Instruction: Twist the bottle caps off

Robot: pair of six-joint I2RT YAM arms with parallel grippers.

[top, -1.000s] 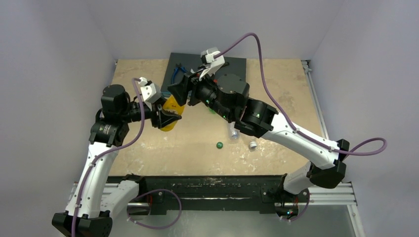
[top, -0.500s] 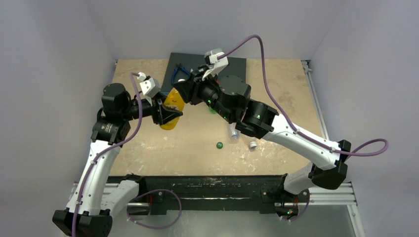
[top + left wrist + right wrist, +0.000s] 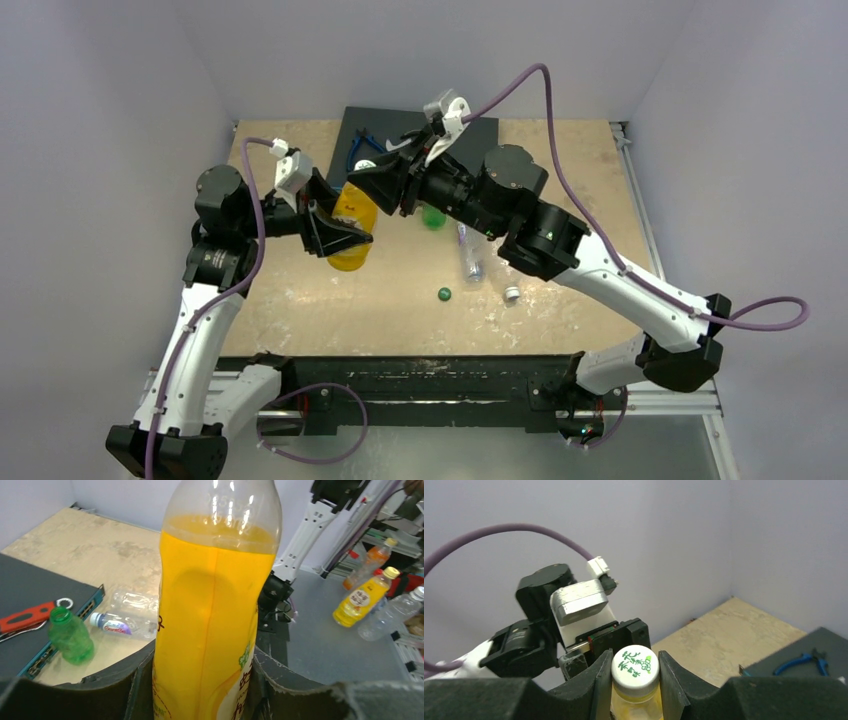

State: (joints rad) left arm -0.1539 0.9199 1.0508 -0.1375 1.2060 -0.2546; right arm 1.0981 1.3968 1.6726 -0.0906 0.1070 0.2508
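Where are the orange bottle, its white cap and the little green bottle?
orange bottle (image 3: 212, 620), left wrist view, on its liquid-filled body.
white cap (image 3: 635, 666), right wrist view, on its printed top.
green bottle (image 3: 71, 639), left wrist view, on its body.

I see a dark mat (image 3: 480, 135) lying at the far edge of the tan table (image 3: 580, 190). Blue-handled pliers (image 3: 800, 662) lie on the mat, and a red-handled tool (image 3: 27, 616) rests on it too. Plain pale-violet walls (image 3: 440, 50) stand around three sides.

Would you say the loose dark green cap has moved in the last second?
No. The dark green cap keeps its spot left of the white cap.
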